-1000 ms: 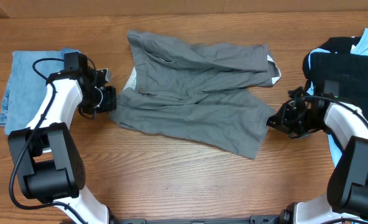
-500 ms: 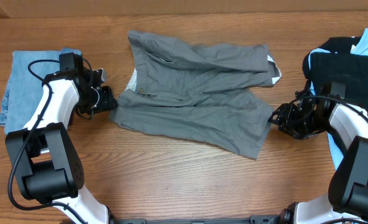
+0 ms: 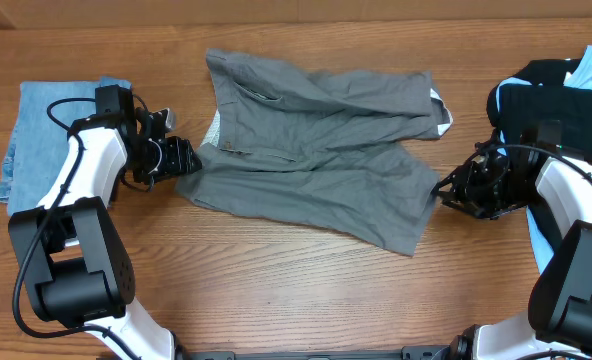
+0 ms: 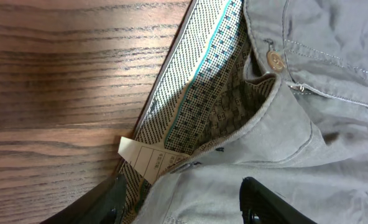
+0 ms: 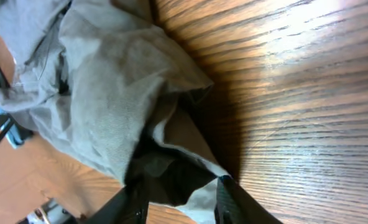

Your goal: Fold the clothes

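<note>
Garment (image 3: 316,150), grey woven, lies spread mid-worktop (image 3: 276,290), between a denim-blue piece (image 3: 36,140) at left and a black and light-blue pile (image 3: 536,100) at right. Overhead only puts left claw (image 3: 181,158) and right claw (image 3: 444,190) at its side edges. Left wrist view adds patterned waistband lining (image 4: 202,93), button (image 4: 274,59) and paper tag (image 4: 143,160), claw open astride that edge; right wrist view shows its claw part open, crumpled hem between the fingers (image 5: 131,205).

Wooden table, warm brown
The table (image 3: 276,300) is brown wood, its dark grain running left to right; a paler tan strip (image 3: 306,10) lines the far edge; a bright glare (image 5: 321,18) whitens the boards in the right wrist view.
</note>
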Controlling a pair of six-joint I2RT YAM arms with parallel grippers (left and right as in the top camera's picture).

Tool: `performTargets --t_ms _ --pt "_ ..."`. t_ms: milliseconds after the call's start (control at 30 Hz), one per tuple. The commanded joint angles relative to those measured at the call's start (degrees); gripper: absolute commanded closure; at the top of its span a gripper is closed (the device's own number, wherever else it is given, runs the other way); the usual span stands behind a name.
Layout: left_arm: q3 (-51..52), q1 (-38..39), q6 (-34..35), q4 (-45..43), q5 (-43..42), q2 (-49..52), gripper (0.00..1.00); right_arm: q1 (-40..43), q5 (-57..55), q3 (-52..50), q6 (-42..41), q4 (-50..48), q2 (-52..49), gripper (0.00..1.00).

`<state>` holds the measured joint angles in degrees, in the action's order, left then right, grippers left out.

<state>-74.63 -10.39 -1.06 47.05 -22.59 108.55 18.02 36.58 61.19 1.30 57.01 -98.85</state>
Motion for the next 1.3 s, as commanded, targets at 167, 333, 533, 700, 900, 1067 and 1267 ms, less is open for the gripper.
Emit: performTargets --t_ms 167,333,533,700,900,1067,1267 --pt "-0.9 -0.5 -0.3 -0.2 -1.4 -0.1 0.38 -0.1 0.3 0.7 3.7 -2.1 0.8 0.2" --pt "-0.9 -0.5 -0.3 -0.3 -1.4 -0.1 0.38 -0.1 2.8 0.7 7.6 -1.5 0.8 0.19" --pt "-0.9 -0.5 -0.2 -0.5 -1.4 -0.1 0.39 -0.1 3.7 0.7 9.5 1.0 1.5 0.14" --pt "-0.9 -0.5 -0.2 -0.9 -1.4 -0.1 0.38 0.2 3.4 0.7 9.7 -1.7 5.7 0.12" --pt "-0.9 -0.5 -0.2 -1.2 -1.4 -0.1 0.38 -1.5 1.3 0.6 9.9 -3.1 5.6 0.1" --pt "-0.9 -0.5 -0.2 -1.2 -1.4 -0.1 0.38 -3.8 -1.7 -4.1 9.9 -9.8 5.5 0.04" --pt "-0.9 -0.5 -0.2 -1.1 -1.4 -0.1 0.38 -4.6 -8.9 -7.6 5.7 -13.7 5.5 0.57"
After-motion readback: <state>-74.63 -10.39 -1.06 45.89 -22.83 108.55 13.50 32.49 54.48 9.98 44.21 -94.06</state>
